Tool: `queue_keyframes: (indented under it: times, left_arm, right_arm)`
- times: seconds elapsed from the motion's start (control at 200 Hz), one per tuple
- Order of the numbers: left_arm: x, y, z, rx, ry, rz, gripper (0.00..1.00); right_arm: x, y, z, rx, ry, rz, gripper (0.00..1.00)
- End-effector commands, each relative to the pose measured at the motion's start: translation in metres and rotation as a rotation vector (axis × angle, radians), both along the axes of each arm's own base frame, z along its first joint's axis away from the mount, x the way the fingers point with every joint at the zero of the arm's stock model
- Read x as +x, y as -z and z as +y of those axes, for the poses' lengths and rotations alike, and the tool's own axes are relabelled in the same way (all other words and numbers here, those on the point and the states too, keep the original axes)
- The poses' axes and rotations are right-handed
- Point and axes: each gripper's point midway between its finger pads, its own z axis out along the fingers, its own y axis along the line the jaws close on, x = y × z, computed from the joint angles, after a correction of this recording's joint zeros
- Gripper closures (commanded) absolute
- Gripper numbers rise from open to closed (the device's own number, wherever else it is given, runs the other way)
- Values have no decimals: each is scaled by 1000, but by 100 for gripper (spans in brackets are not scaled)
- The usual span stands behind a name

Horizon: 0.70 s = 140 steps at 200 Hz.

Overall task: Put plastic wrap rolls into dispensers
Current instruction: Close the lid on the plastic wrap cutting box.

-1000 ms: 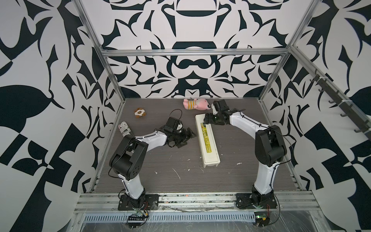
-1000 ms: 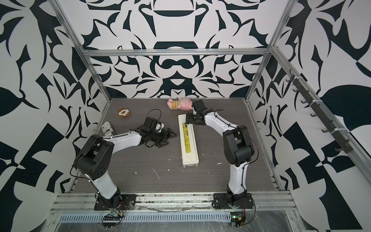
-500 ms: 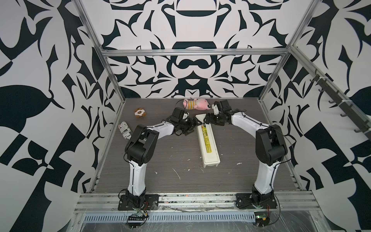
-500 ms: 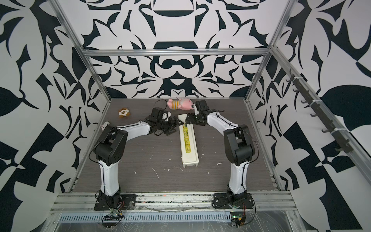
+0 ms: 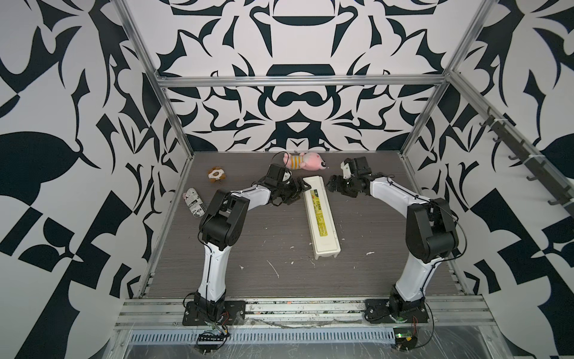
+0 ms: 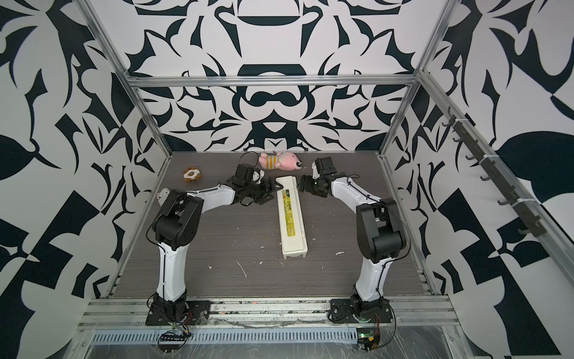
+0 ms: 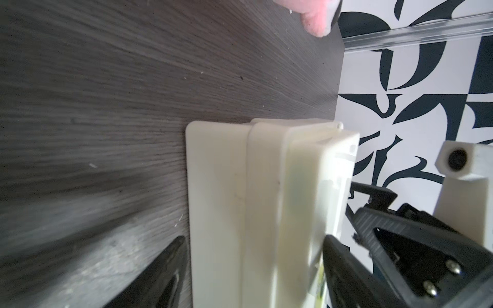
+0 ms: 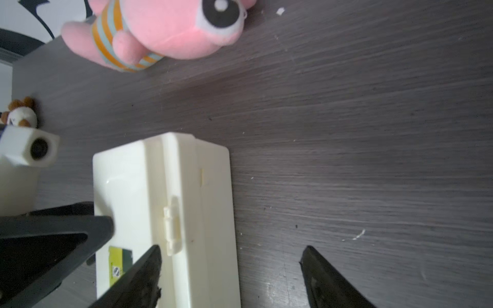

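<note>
The dispenser (image 5: 321,217) (image 6: 292,214) is a long cream box with a yellow-and-black label, lying lid up in mid table. The plastic wrap roll is hidden from every view. My left gripper (image 5: 302,188) (image 6: 275,189) reaches the dispenser's far end from the left. In the left wrist view the left gripper (image 7: 253,266) has the dispenser (image 7: 266,213) between its jaws. One finger (image 7: 338,269) lies against the lid top and the other sits a sliver off the base flange. My right gripper (image 5: 334,185) (image 8: 232,266) is open at the right of that end, holding nothing.
A pink striped plush (image 5: 304,160) (image 8: 165,29) lies just behind the dispenser's far end. A small brown-and-white plush (image 5: 216,175) and a newsprint-patterned cylinder (image 5: 194,202) lie at the left. A latch (image 8: 172,226) sits on the dispenser's side. Metal frame posts ring the floor.
My left arm swung from mid table to the dispenser's far end, and its jaws narrowed around the box. My right gripper drew back off that end to the right.
</note>
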Motion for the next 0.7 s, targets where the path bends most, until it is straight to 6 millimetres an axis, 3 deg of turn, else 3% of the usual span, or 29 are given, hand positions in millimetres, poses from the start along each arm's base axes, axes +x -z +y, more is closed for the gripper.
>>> queue_keyframes:
  times: [0.0, 0.195, 0.475, 0.695]
  left_arm:
    - [-27, 68, 18, 140, -23, 169, 19]
    - [-28, 67, 16, 130, -17, 170, 19]
    - [-30, 71, 16, 129, -20, 181, 19]
    - [-30, 71, 16, 124, -19, 182, 19]
  right_arm:
    - [8, -8, 10, 54, -13, -25, 19]
    - [16, -4, 17, 82, -24, -23, 19]
    - [25, -31, 21, 113, -27, -74, 18]
    - [29, -4, 22, 93, -24, -19, 18]
